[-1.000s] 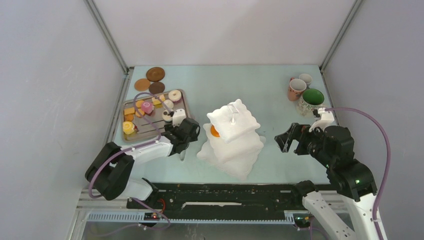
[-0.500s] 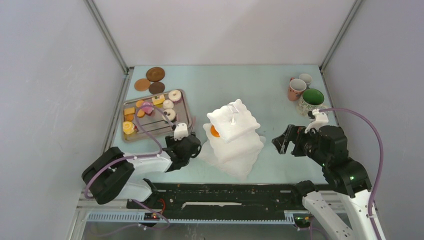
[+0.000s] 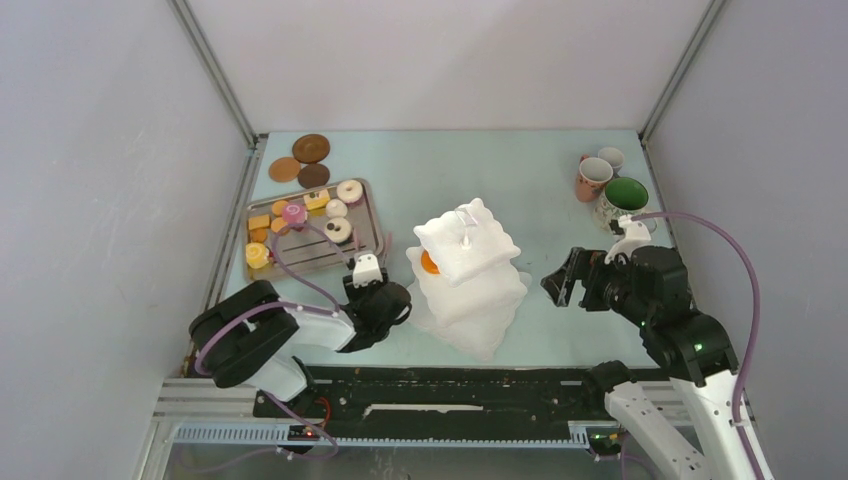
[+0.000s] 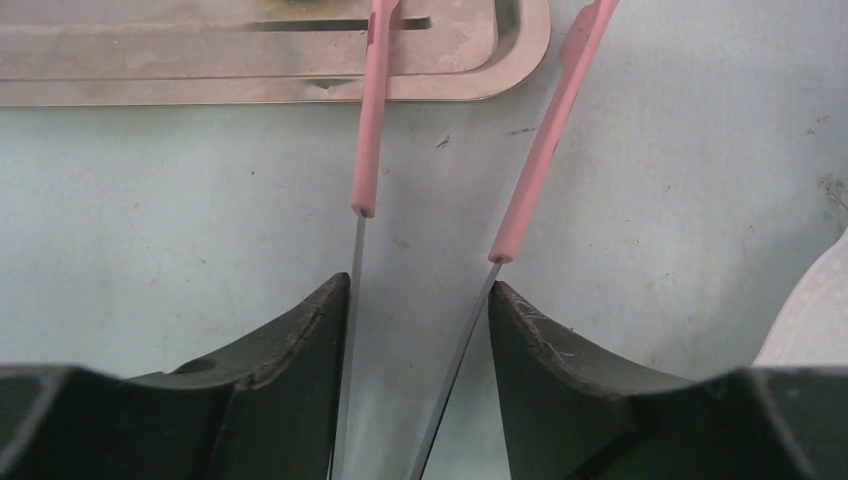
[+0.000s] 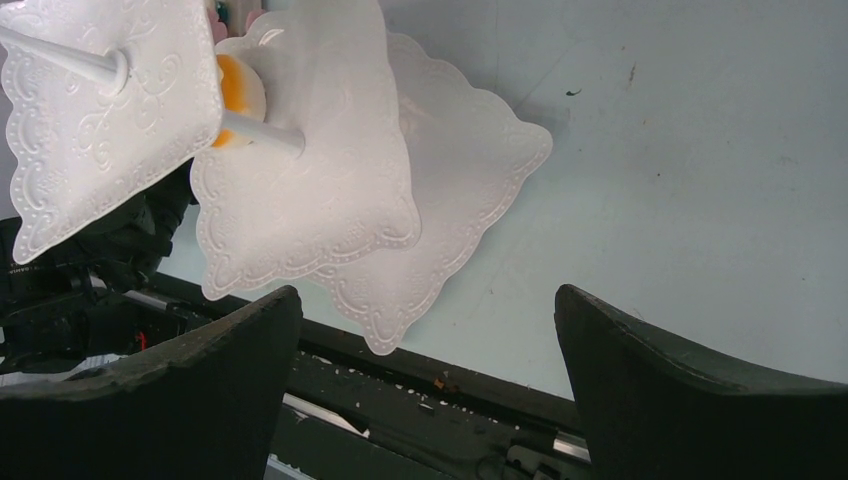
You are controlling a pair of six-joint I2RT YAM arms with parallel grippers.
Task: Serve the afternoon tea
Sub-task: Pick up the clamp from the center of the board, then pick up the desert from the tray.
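Left gripper (image 4: pixel 418 300) sat low over the table (image 3: pixel 480 170), just in front of the grey metal tray (image 4: pixel 460 55) and left of the stand. Its jaws pinched the pink tongs (image 4: pixel 368 130): each bare metal arm lay against the inner face of one jaw, and the pink-sleeved ends fanned out in a V. The left sleeve crossed the tray's near rim and the right one passed just beside its corner. The tong tips ran out of the wrist view.

Right gripper (image 5: pixel 425 300) hovered to the right of the stand and faced it. Its jaws were spread wide with only table between them.

The white three-tier stand (image 3: pixel 468 270) stood upright mid-table, between the two arms. I noted one orange biscuit (image 5: pixel 235 95) on the middle tier, close to the centre post and partly under the top tier.

Small donuts (image 3: pixel 349 191) and yellow cakes (image 3: pixel 258 255) lay on the tray at the left of the table. Three brown coasters (image 3: pixel 311 148) lay on the table just behind the tray.

The mugs were grouped at the far right corner: pink mug (image 3: pixel 593 178), small pale mug (image 3: pixel 611 158) behind it, and green-inside mug (image 3: pixel 624 198) nearest the right arm.
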